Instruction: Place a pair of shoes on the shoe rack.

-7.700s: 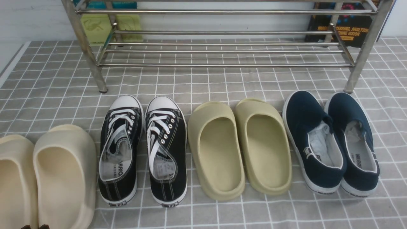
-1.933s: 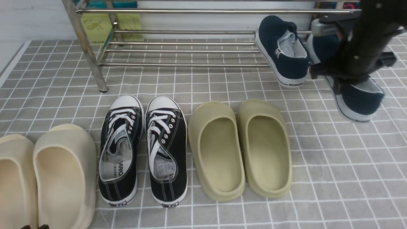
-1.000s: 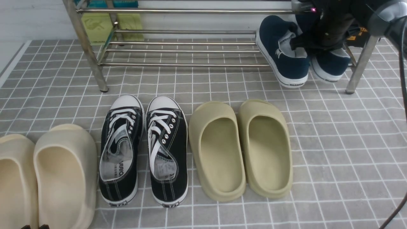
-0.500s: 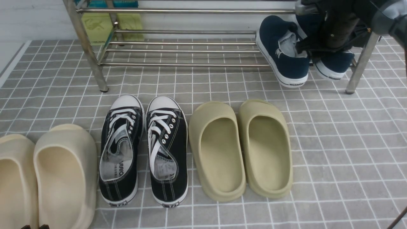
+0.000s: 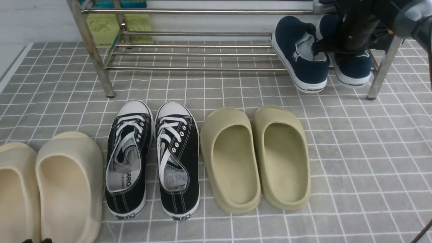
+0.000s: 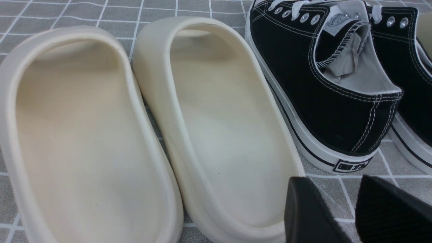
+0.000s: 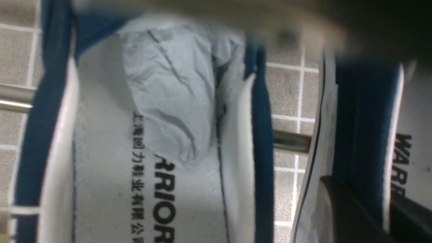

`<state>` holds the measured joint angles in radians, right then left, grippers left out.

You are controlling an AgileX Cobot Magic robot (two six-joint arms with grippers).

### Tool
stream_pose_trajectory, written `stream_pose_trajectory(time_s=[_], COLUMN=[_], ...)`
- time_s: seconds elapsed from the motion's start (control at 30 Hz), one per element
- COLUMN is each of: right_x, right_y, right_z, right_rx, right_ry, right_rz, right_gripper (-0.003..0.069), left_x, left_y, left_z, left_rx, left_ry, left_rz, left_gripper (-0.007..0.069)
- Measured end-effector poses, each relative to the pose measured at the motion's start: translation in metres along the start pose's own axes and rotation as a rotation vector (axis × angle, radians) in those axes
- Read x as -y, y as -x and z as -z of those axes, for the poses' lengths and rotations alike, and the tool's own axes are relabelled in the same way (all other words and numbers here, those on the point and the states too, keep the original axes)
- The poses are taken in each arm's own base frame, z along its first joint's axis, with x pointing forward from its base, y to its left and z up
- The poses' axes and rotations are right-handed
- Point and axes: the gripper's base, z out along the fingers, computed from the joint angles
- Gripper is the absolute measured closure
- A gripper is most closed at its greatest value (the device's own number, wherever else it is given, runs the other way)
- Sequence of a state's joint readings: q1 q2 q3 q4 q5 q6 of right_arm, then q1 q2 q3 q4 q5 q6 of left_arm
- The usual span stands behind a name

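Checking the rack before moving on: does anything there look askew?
Yes: the left navy shoe and right navy shoe lie tilted at the shoe rack's right end, heels hanging past its front bar rather than flat on it. The right claw pinches the right one's side wall.

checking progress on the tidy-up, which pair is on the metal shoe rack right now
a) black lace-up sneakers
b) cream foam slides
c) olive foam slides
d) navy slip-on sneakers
d: the navy slip-on sneakers sit on the lower bars at the right end of the shoe rack, heels toward the camera.
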<state>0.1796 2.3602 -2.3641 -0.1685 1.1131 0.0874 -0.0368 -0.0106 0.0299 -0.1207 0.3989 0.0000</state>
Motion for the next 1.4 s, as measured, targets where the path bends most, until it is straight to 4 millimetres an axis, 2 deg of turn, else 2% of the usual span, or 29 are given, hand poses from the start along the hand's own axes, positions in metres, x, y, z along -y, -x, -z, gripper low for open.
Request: stream_pose_trajectory(time_s=[0.1,0.23,0.3,0.43,0.5,0.53,0.67,0.73,0.83,0.87,0.9,0.93,1.0,1.1,1.13,1.2,1.23,1.27,1.33,1.4], right_x=[-0.002,-0.002,0.0,0.005,0.008,0.008,0.014,0.018,0.029,0.032,0.034,0.039,0.045,0.05,0.051,0.049,0.049,0.048,0.045,0.04], right_y=[0.002,0.001,0.002,0.0,-0.005,-0.005,-0.017,-0.022,-0.039,-0.046,-0.05,-0.066,-0.087,-0.127,-0.149,-0.177,-0.18,-0.203,-0.232,-0.273], right_z=[0.0,0.003,0.014,0.052,0.074,0.076,0.128,0.166,0.234,0.252,0.261,0.289,0.317,0.343,0.347,0.348,0.347,0.343,0.332,0.311], right_rx=[0.017,0.013,0.009,0.032,0.033,0.033,0.056,0.117,0.238,0.275,0.294,0.358,0.465,0.628,0.708,0.799,0.809,0.866,0.922,0.968], right_ry=[0.017,0.023,0.022,0.03,0.036,0.037,0.064,0.079,0.077,0.073,0.07,0.055,0.034,0.011,0.008,0.014,0.014,0.018,0.026,0.041], right_rz=[0.029,0.03,0.031,0.024,0.02,0.019,0.002,-0.01,-0.001,0.0,0.001,0.002,0.006,0.019,0.026,0.032,0.033,0.04,0.046,0.048], right_gripper=[0.0398,0.0289,0.021,0.0179,0.0195,0.0198,0.0342,0.0434,0.0597,0.0631,0.0643,0.0659,0.0662,0.0664,0.0664,0.0664,0.0664,0.0664,0.0664,0.0662], left_x=[0.0,0.0,0.0,0.0,0.0,0.0,0.0,0.0,0.0,0.0,0.0,0.0,0.0,0.0,0.0,0.0,0.0,0.0,0.0,0.0], left_y=[0.0,0.0,0.0,0.0,0.0,0.0,0.0,0.0,0.0,0.0,0.0,0.0,0.0,0.0,0.0,0.0,0.0,0.0,0.0,0.0], left_z=[0.0,0.0,0.0,0.0,0.0,0.0,0.0,0.0,0.0,0.0,0.0,0.0,0.0,0.0,0.0,0.0,0.0,0.0,0.0,0.0], left_rx=[0.0,0.0,0.0,0.0,0.0,0.0,0.0,0.0,0.0,0.0,0.0,0.0,0.0,0.0,0.0,0.0,0.0,0.0,0.0,0.0], left_ry=[0.0,0.0,0.0,0.0,0.0,0.0,0.0,0.0,0.0,0.0,0.0,0.0,0.0,0.0,0.0,0.0,0.0,0.0,0.0,0.0], left_rz=[0.0,0.0,0.0,0.0,0.0,0.0,0.0,0.0,0.0,0.0,0.0,0.0,0.0,0.0,0.0,0.0,0.0,0.0,0.0,0.0], left_gripper=[0.0386,0.0386,0.0386,0.0386,0.0386,0.0386,0.0386,0.0386,0.0386,0.0386,0.0386,0.0386,0.0386,0.0386,0.0386,0.0386,0.0386,0.0386,0.0386,0.0386])
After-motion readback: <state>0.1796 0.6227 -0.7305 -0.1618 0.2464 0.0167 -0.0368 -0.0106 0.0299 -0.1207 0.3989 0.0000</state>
